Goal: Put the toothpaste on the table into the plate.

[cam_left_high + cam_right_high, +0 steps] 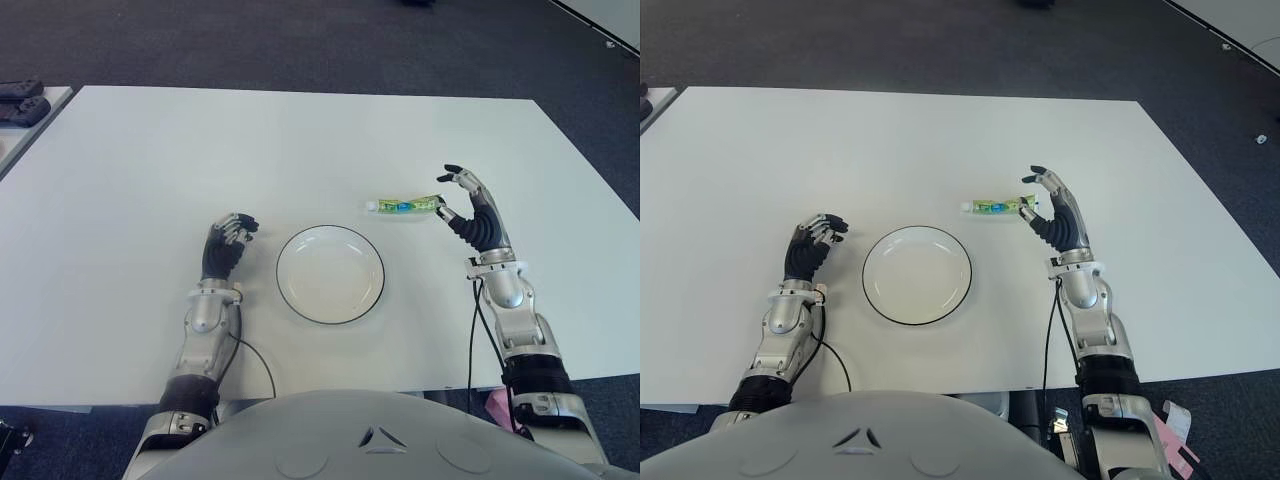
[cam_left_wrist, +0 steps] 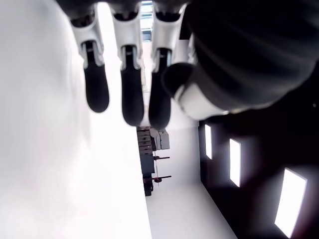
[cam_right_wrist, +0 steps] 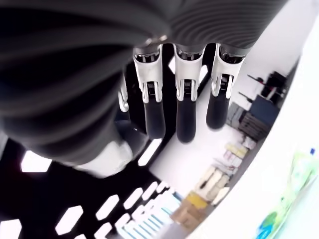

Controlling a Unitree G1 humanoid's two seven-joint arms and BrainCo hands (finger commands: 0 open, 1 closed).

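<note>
A round white plate (image 1: 330,273) with a thin dark rim sat on the white table (image 1: 150,170), close to the near edge and about halfway between the left and right edges. Nothing was in the plate.

The toothpaste (image 1: 405,205) was not in the plate. It lay flat on the table, a little farther from the near edge than the plate and more toward the right edge. It was a small green and blue tube with a white cap. The cap end pointed toward the left edge. The tube was near the plate but did not touch it.

The right hand (image 1: 468,205) was at the tail end of the tube, on the side toward the right edge. Its fingers (image 3: 185,112) were spread open and slightly curved, and it held nothing. The thumb tip was just beside the end of the tube, but it was hard to tell if it touched. In the right wrist view, the tube showed beyond the fingers, apart from them.

The left hand (image 1: 226,245) was just beside the plate, on the side toward the left edge. Its fingers (image 2: 131,84) were bent loosely and held nothing.

Some dark things (image 1: 22,100) lay on another pale surface (image 1: 8,140) past the far left corner of the table. It was hard to tell what they were.
</note>
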